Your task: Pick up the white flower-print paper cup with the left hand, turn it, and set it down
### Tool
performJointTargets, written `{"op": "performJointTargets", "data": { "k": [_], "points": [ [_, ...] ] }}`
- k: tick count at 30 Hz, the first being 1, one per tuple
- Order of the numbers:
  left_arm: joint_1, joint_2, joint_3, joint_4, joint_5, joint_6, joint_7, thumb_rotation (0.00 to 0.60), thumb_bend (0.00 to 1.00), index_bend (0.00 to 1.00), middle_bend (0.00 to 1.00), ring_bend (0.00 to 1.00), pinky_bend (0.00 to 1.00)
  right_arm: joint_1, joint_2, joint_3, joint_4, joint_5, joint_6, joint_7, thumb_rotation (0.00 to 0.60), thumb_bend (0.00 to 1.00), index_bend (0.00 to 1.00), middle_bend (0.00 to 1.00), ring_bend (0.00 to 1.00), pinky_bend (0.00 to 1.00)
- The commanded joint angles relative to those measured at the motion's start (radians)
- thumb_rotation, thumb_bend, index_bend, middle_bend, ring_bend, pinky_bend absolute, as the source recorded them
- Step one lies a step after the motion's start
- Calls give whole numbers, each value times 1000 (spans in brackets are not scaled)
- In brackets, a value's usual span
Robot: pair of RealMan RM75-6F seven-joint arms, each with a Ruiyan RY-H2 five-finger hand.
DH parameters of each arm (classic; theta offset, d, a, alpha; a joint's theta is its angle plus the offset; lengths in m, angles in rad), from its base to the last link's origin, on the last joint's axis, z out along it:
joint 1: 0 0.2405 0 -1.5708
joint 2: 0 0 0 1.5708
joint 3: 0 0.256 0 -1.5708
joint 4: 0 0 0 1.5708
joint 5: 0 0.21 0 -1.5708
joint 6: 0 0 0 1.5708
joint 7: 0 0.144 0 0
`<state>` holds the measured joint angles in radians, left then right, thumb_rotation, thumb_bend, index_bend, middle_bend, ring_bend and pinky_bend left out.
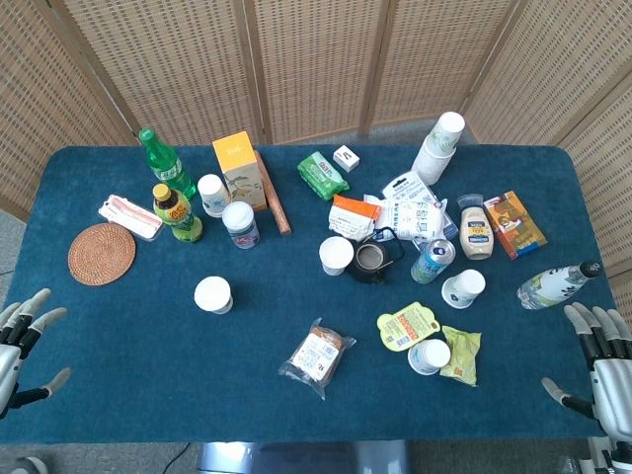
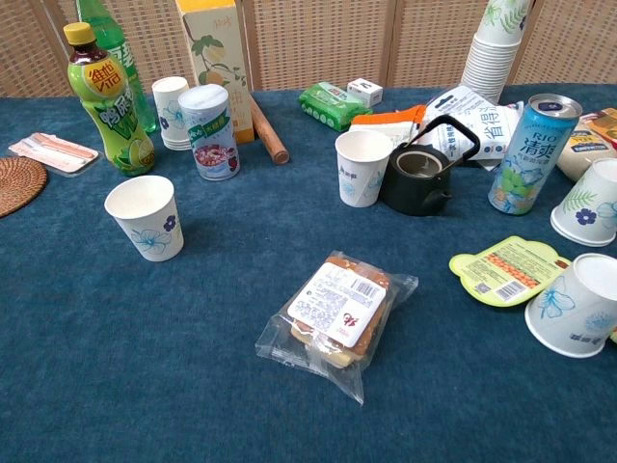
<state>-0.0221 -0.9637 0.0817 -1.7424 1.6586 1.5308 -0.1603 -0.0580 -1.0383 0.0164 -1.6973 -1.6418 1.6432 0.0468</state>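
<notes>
the white flower-print paper cup (image 1: pixel 213 294) stands upright, mouth up, on the blue table (image 1: pixel 118 375), alone, in front of the yellow-capped bottle (image 1: pixel 177 212). the left hand (image 1: pixel 22 341) and right hand (image 1: pixel 597 360) hover above the table's near corners, fingers spread, holding nothing.

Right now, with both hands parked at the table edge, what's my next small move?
Probably reach the left hand, open and empty, forward and inward toward the upright flower-print paper cup standing alone on the blue cloth; nothing lies between them.
</notes>
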Motion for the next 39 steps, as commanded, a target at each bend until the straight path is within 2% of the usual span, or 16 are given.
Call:
{"op": "performJointTargets", "data": {
  "k": [1, 10, 15, 17, 24, 31, 39],
  "points": [
    [2, -2, 0, -1, 3, 3, 4, 600, 309, 164, 0, 0, 0, -1, 2, -1, 1, 2, 1, 5, 600, 94, 0, 0, 0, 69],
    [-32, -18, -15, -16, -30, -64, 50, 600, 309, 138, 0, 0, 0, -2, 10, 3, -6, 13, 2, 18, 600, 96, 0, 0, 0, 68],
    [-104, -41, -53, -74, -78, -171, 144, 600, 309, 10, 0, 0, 0, 6, 12, 6, -11, 21, -14, 15, 600, 94, 0, 0, 0, 68],
    [-136, -61, -77, -99, -106, -207, 207, 600, 309, 0, 0, 0, 0, 9, 13, 8, -13, 28, -20, 18, 600, 94, 0, 0, 0, 68],
    [-251, -154, -157, -163, -247, -336, 417, 600, 309, 0, 0, 0, 0, 10, 13, 4, -4, 34, -29, 29, 600, 94, 0, 0, 0, 69],
    [-370, -286, -218, -170, -458, -428, 654, 600, 309, 0, 0, 0, 0, 7, 17, 0, -2, 24, -22, 44, 600, 94, 0, 0, 0, 68],
    [-477, -428, -254, -132, -625, -434, 824, 600, 309, 0, 0, 0, 9, 5, 29, 2, 4, 28, -15, 86, 600, 94, 0, 0, 0, 69]
  ]
}}
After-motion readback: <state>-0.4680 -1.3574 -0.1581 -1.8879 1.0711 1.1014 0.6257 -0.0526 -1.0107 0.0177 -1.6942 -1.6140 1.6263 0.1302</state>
